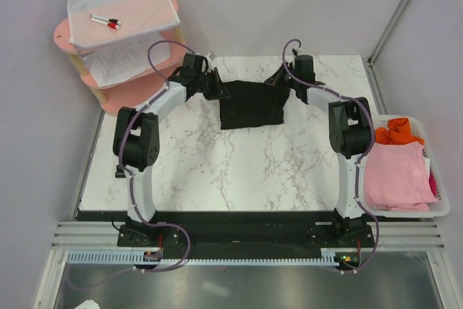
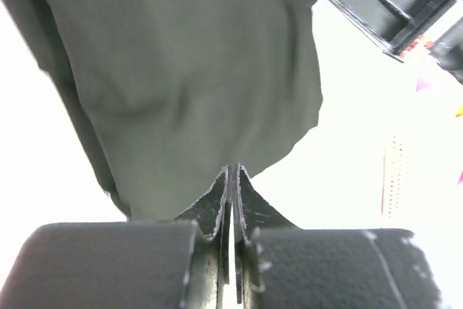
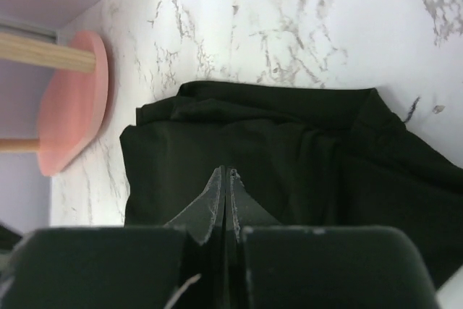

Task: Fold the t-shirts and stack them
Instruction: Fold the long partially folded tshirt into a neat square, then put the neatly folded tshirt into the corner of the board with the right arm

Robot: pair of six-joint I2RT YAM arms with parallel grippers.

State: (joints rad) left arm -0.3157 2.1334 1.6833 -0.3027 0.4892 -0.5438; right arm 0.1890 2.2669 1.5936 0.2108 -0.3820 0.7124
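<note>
Fingers (image 2: 214, 211) of the left gripper (image 2: 231, 179) are pressed flat together, and I read them as pinching an edge of the black t-shirt (image 2: 181, 70), which spreads out from their tips in that wrist view. From above, the shirt (image 1: 252, 110) sits at the far middle of the marble table (image 1: 217, 171), its far edge strung between my two arms and the rest draped down onto the marble. The right gripper (image 3: 226, 179) is closed just as tightly, its tips sunk into a bunched fold of the same cloth.

I judge the shirt light, limp and a little clingy. It will sag wherever it is unsupported and crease where it bunches, so I would hold it at two corners of one hem or at the shoulders and keep the span taut.

The table top looks smooth and hard, so cloth should slide over it easily. At far left stands a pink shelf (image 1: 134, 95) carrying paper sheets (image 1: 123, 59). At the right edge a white basket (image 1: 441, 211) holds a pink t-shirt (image 1: 396, 175) with an orange t-shirt (image 1: 398, 134) behind it. Pale walls close in on three sides.
</note>
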